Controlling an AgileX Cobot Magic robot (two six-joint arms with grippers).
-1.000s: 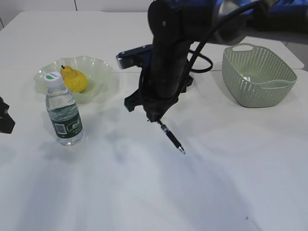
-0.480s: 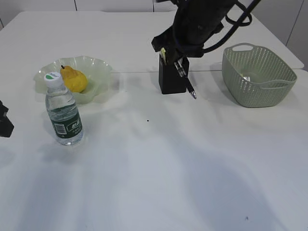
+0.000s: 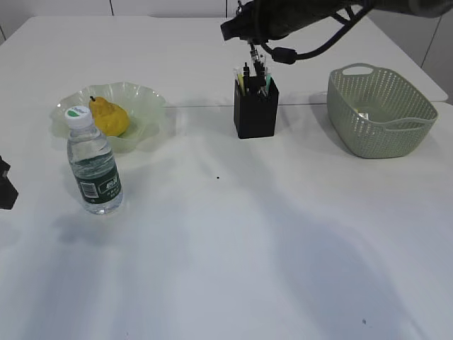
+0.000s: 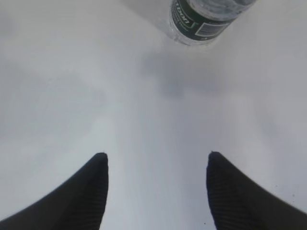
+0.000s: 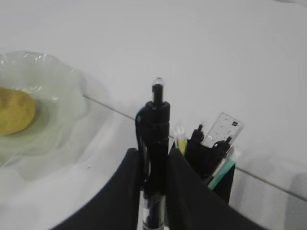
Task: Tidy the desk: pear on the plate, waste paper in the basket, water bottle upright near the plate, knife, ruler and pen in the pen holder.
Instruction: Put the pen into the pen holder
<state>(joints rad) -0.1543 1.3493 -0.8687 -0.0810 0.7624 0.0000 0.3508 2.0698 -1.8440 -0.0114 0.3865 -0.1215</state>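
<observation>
Exterior view: the right gripper (image 3: 256, 51) is seen poised just above the pen holder (image 3: 255, 108), which stands on the desk (image 3: 233, 241) between the plate (image 3: 145, 99) and the basket (image 3: 381, 110). In the right wrist view, the pen (image 5: 155, 158) is shown pinched upright between the dark fingers (image 5: 125, 191) of that gripper, its clear tip uppermost; the holder sits beside and beyond it, with the ruler (image 5: 219, 129) and some yellow and green-tipped items already standing inside. Which of these is the knife cannot be told. The pear (image 3: 108, 116) is found lying in the plate, and the water bottle (image 3: 93, 162) is stood upright just in front of it, so those parts of the task are judged done. A pale object is glimpsed through the basket wall, but whether it is the waste paper cannot be told. The step in hand is judged to be the placing of the pen into the holder, the last of the three tools. For the next move, the pen's lower end would need to be lined up over a free gap in the opening, lowered past the items already there, and only then released, lest it catch on the rim or tip the box. The left gripper (image 4: 156, 191) is held spread and empty, well above bare tabletop, near the bottle.
</observation>
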